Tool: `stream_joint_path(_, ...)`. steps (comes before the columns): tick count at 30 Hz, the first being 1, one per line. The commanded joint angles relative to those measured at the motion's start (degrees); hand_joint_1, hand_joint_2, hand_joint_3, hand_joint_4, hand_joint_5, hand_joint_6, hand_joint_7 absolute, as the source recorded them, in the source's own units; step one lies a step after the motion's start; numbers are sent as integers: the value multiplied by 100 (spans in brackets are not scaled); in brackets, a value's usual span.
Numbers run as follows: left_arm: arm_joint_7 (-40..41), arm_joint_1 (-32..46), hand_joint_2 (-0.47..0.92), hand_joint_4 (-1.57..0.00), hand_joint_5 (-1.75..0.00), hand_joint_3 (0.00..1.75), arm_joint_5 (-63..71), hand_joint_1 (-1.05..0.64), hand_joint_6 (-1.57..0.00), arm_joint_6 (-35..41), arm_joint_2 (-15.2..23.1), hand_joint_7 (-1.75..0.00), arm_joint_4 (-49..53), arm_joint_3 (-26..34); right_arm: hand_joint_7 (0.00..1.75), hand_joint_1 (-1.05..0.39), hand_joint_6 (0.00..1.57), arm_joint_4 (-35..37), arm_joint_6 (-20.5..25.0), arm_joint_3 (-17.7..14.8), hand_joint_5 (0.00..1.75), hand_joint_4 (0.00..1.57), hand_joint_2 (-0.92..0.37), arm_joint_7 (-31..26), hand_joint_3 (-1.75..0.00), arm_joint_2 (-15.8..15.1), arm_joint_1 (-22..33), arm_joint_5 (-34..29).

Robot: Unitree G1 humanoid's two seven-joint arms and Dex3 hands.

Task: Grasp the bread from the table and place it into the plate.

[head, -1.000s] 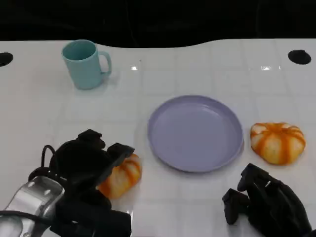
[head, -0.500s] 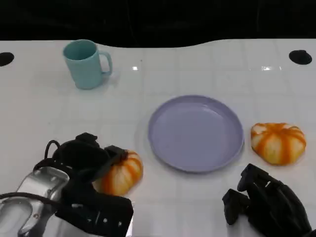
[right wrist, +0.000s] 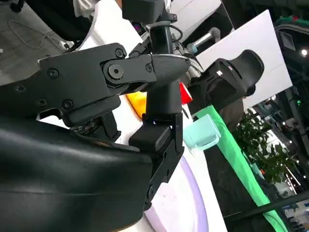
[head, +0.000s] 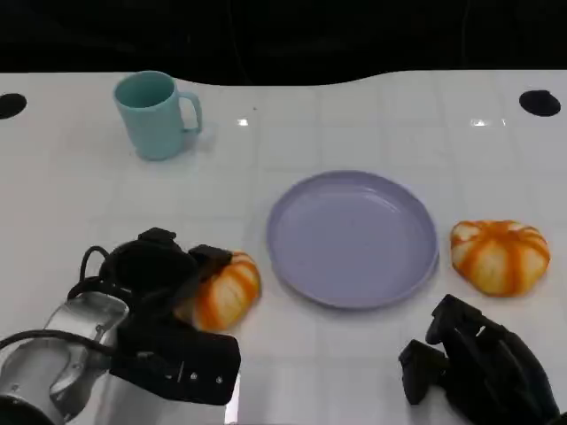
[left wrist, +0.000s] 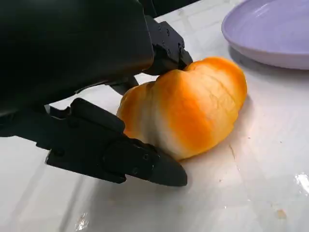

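Note:
An orange-and-white striped bread roll (head: 227, 294) lies on the white table left of the lilac plate (head: 354, 239). My left hand (head: 155, 279) wraps it from the near left. In the left wrist view its fingers (left wrist: 116, 154) are at the upper and lower edges of the roll's left end, with the plate's rim (left wrist: 270, 34) just beyond. The roll still touches the table. My right hand (head: 477, 367) rests at the near right, holding nothing.
A second striped roll (head: 499, 255) lies right of the plate, just beyond my right hand. A teal mug (head: 156, 113) stands at the far left. Two dark holes (head: 539, 102) mark the table's far corners.
My left hand has come down around the roll, and the roll has shifted a little away from me and toward the plate. My right hand has not moved.

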Motion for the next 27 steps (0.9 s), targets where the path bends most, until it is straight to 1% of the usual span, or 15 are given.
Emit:
stream_joint_path(1, 380, -87, 89, -17, -81, 5, -19, -50, -35, -165, 23, -10, 364, -159, 144, -56, 67, -15, 0, -48, 170, 78, -92, 7, -23, -86, 17, 67)
stream_joint_path(2, 636, -117, 90, -28, -87, 7, 25, -45, -44, -247, 27, -13, 461, -202, 144, -56, 68, -7, 1, -50, 170, 78, -92, 3, -23, -87, 9, 65)
stream_joint_path(3, 964, -152, 86, -37, -94, 20, 46, -41, -53, -381, 22, -11, 616, -238, 144, -56, 68, 9, -22, -50, 170, 78, -92, 5, -23, -90, 3, 53)
stream_joint_path(5, 1526, -240, 64, -60, -103, 76, 77, -34, -77, -602, -1, -8, 961, -319, 144, -56, 68, 8, -44, -46, 170, 78, -92, -4, -23, -90, 11, 35)
stream_joint_path(6, 1779, -295, 62, -67, -112, 88, 110, -33, -87, -682, -24, -10, 1153, -370, 145, -56, 68, 4, -35, -47, 170, 78, -92, -1, -23, -89, 14, 42)
stream_joint_path(8, 2382, -411, 66, -81, -133, 94, 182, -36, -109, -875, -85, -17, 1576, -477, 145, -56, 67, -17, -17, -44, 170, 77, -92, -5, -23, -88, 25, 48)
stream_joint_path(9, 2662, -465, 66, -85, -143, 98, 209, -36, -116, -966, -113, -22, 1774, -533, 145, -56, 67, -17, -14, -45, 170, 77, -92, -5, -23, -89, 20, 49)
stream_joint_path(10, 2929, -515, 65, -86, -156, 101, 246, -36, -118, -1042, -132, -34, 1943, -597, 145, -56, 68, -4, -11, -49, 170, 77, -92, 1, -23, -90, 6, 56)
stream_joint_path(11, 3233, -569, 63, -90, -167, 100, 324, -35, -106, -1096, -143, -78, 2099, -683, 144, -56, 68, 7, 4, -56, 170, 77, -92, 15, -23, -91, -4, 73)
stream_joint_path(12, 3563, -621, 63, -92, -171, 93, 397, -36, -92, -1145, -160, -118, 2258, -768, 144, -56, 68, -6, 19, -57, 170, 77, -92, 5, -23, -90, 3, 76)
stream_joint_path(13, 3860, -673, 63, -95, -173, 86, 457, -36, -83, -1197, -181, -151, 2414, -843, 144, -56, 68, -22, 25, -54, 170, 77, -92, -10, -23, -90, 14, 70)
stream_joint_path(14, 4119, -725, 64, -96, -174, 84, 498, -36, -81, -1247, -204, -163, 2571, -912, 144, -56, 68, -31, 26, -52, 169, 77, -92, -18, -23, -91, 21, 63)
stream_joint_path(16, 4474, -818, 67, -97, -174, 83, 536, -34, -78, -1291, -258, -172, 2860, -1026, 143, -56, 68, -14, 2, -59, 170, 77, -92, 0, -23, -90, 14, 65)
stream_joint_path(18, 4792, -897, 70, -95, -175, 87, 578, -32, -74, -1311, -299, -174, 3083, -1126, 143, -56, 68, -9, -13, -65, 170, 77, -92, 0, -23, -87, 9, 63)
stream_joint_path(27, 6533, -1042, 60, -90, -175, 110, 635, -22, -68, -1572, -421, -175, 3603, -1375, 144, -56, 68, 16, -6, -77, 170, 78, -92, -11, -23, -106, -19, 46)
